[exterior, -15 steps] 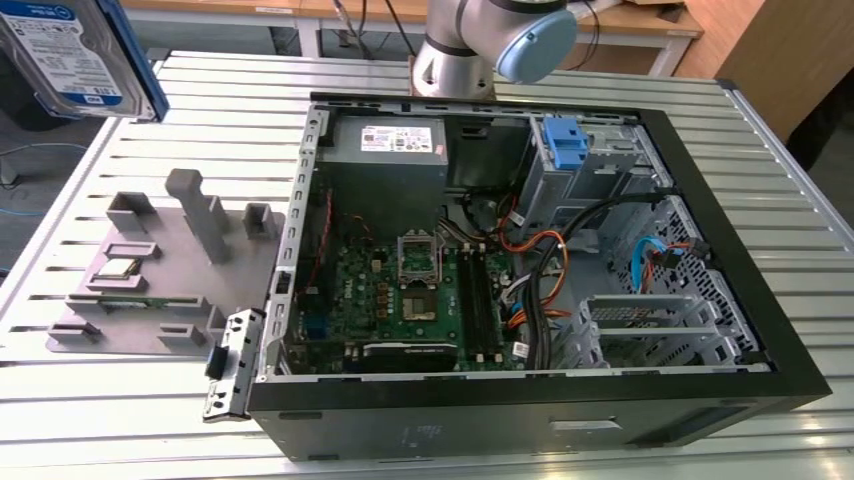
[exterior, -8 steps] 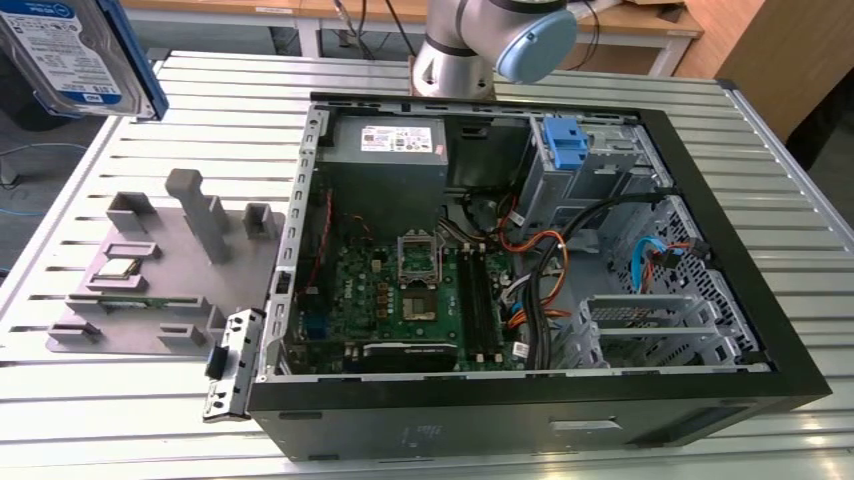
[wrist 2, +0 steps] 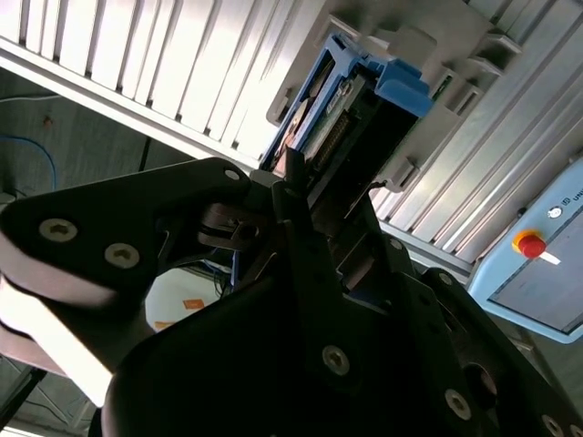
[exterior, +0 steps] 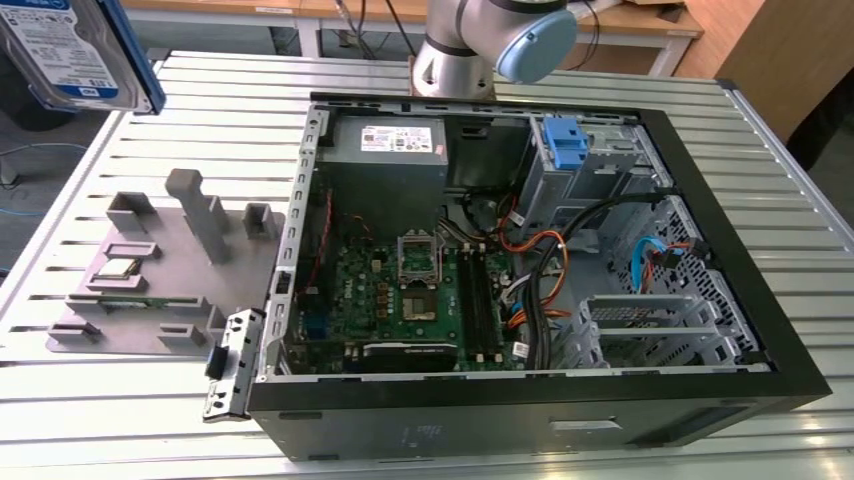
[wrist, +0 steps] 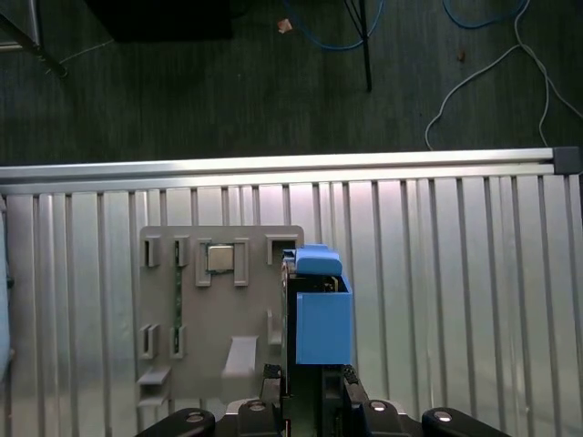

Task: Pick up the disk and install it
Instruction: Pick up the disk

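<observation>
1. Exterior view: I count one disk (exterior: pixel 74 50), and it is lifted clear of the table (exterior: pixel 134 420). It hangs above the table's far corner on the exterior view's left. It is well apart from the one open computer case (exterior: pixel 534 395). One grey holder (exterior: pixel 160 290) lies on the table beside the case, and one blue bracket (exterior: pixel 566 142) sits in the case's drive bay. I judge the pick-up done and the install not yet begun.
2. Second wrist view: my one gripper (wrist 2: pixel 319 196) has its jaws closed tight on the disk (wrist 2: pixel 342 109), which has blue rails along its sides.
3. First wrist view: the disk (wrist: pixel 323 319) stands edge-on in the gripper (wrist: pixel 310 396). It hangs over the holder (wrist: pixel 196 309) where the holder meets bare table (wrist: pixel 474 300), near the table's edge.
</observation>
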{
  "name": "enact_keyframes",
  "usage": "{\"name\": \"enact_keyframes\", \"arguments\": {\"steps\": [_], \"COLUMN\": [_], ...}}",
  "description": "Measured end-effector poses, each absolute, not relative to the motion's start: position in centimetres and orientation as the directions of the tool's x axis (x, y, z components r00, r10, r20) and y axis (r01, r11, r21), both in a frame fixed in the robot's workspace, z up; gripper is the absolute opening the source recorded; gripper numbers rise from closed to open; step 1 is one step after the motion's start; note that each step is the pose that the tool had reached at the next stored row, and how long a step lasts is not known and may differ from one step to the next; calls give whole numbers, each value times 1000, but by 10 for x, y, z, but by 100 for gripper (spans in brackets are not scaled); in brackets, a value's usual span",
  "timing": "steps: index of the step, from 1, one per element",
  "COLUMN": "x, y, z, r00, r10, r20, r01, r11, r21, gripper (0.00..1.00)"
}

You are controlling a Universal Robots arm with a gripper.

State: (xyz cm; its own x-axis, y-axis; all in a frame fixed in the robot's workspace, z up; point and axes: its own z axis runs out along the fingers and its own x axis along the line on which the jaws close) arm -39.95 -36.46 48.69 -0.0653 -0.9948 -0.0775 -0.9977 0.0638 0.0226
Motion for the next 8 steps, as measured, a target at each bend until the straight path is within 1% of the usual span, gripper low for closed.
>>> {"name": "enact_keyframes", "arguments": {"steps": [8], "x": [-399], "y": [-365], "z": [489], "r00": [-65], "r10": [-995], "r20": [-78], "r01": [-998], "r11": [64], "r21": [23], "gripper": [35]}}
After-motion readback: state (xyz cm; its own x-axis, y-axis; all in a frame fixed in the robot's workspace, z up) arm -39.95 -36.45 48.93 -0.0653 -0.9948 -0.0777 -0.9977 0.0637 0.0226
